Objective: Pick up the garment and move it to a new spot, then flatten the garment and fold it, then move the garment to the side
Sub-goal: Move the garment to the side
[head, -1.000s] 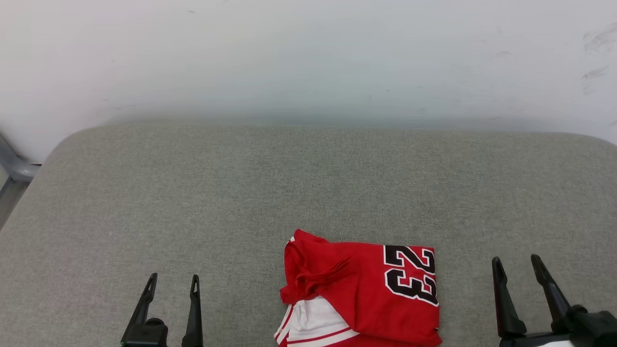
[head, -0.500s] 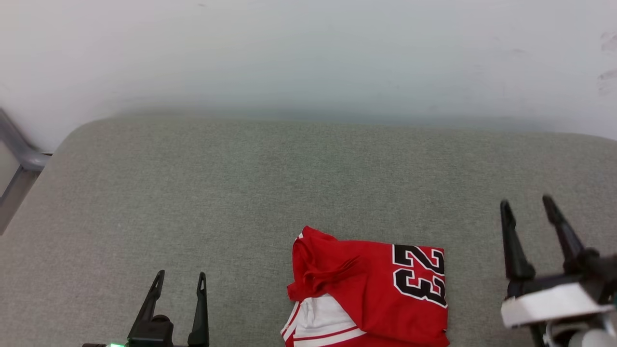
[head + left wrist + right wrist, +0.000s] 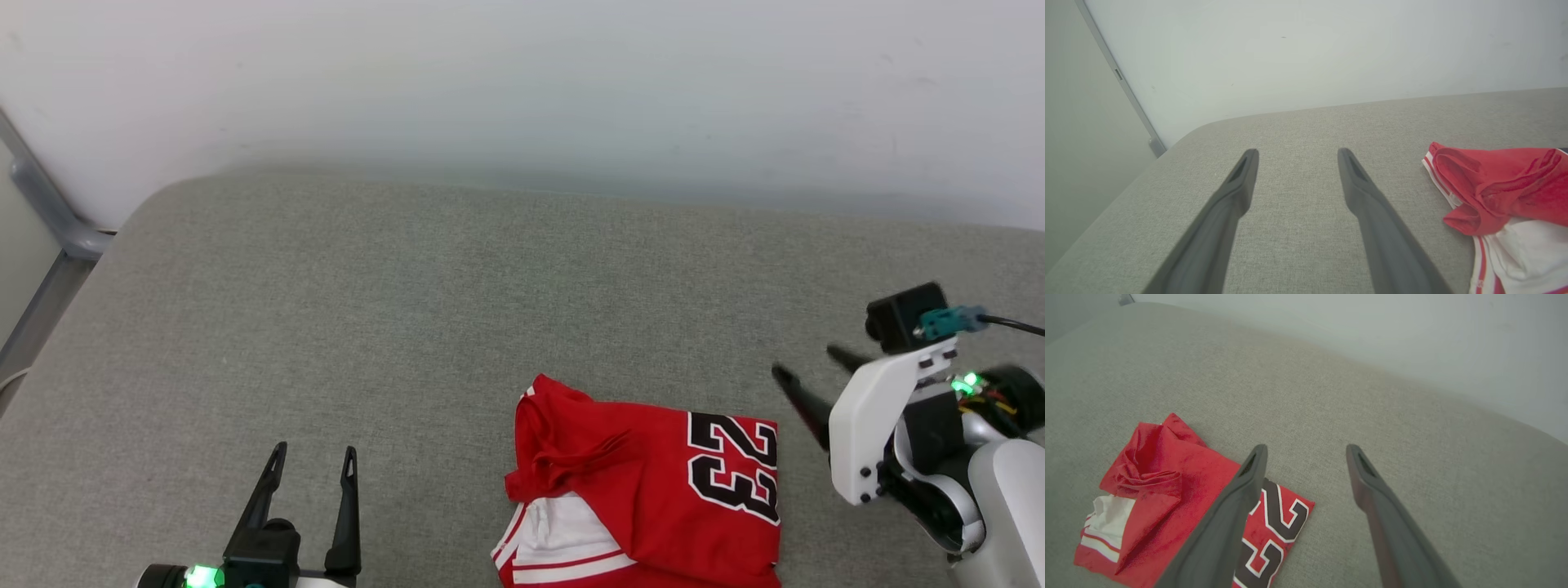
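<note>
Here's the shirt (image 3: 653, 498), folded and lying at the near edge of the grey cushion (image 3: 408, 310), its 23 face up on the right half and a white sleeve peeking out near left. The right gripper (image 3: 804, 361) hangs just right of it, fingers spread, empty. The left gripper (image 3: 316, 451) sits well apart, also spread and empty.

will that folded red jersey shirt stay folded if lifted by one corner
Probably not: the red jersey T-shirt shows soft bunched creases, so it looks floppy and would likely drape open. Pushed, it may wrinkle rather than slide on the textured grey cushion.
</note>
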Robot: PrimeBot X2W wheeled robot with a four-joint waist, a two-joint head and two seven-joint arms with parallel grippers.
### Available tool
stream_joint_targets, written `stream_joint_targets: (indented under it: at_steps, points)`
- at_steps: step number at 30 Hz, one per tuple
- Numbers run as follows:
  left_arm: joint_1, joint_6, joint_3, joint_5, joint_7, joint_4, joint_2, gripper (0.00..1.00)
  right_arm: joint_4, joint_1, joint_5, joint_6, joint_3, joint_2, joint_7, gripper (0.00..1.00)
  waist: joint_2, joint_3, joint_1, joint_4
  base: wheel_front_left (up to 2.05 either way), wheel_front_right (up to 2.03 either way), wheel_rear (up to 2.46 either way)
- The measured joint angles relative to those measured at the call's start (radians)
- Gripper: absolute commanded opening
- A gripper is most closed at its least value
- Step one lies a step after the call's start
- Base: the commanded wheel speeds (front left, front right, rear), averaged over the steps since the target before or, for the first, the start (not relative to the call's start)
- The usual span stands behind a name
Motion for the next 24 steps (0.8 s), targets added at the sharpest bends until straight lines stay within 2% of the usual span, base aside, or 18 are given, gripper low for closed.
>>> stream_joint_targets:
  at_steps: [5,10,13,20,24]
  points:
    - [-0.011,-0.002,-0.006,0.000,0.000,0.000,-0.005,1.00,0.066,-0.001,0.152,0.000,0.052,-0.044,0.230,1.00,0.0000,0.016,0.0000,0.012,0.00,0.00,0.00]
    - [-0.030,-0.008,-0.012,0.000,0.000,0.000,-0.012,1.00,0.105,0.014,0.237,0.000,0.073,-0.065,0.334,1.00,0.0000,0.042,0.0000,0.028,0.00,0.00,0.00]
    - [-0.040,-0.009,-0.012,0.000,0.000,0.000,-0.015,1.00,0.125,0.018,0.256,0.000,0.082,-0.064,0.349,1.00,0.0000,0.064,0.0001,0.038,0.00,0.00,0.00]
    - [-0.081,-0.018,-0.015,0.000,0.000,0.001,-0.020,1.00,0.207,-0.002,0.264,0.000,0.100,-0.019,0.325,1.00,0.0000,0.130,0.0001,0.058,0.00,0.00,0.00]
    - [-0.097,-0.022,-0.017,0.000,0.000,0.005,-0.022,1.00,0.248,-0.002,0.247,0.000,0.135,-0.024,0.313,1.00,0.0000,0.159,0.0000,0.068,0.00,0.00,0.00]
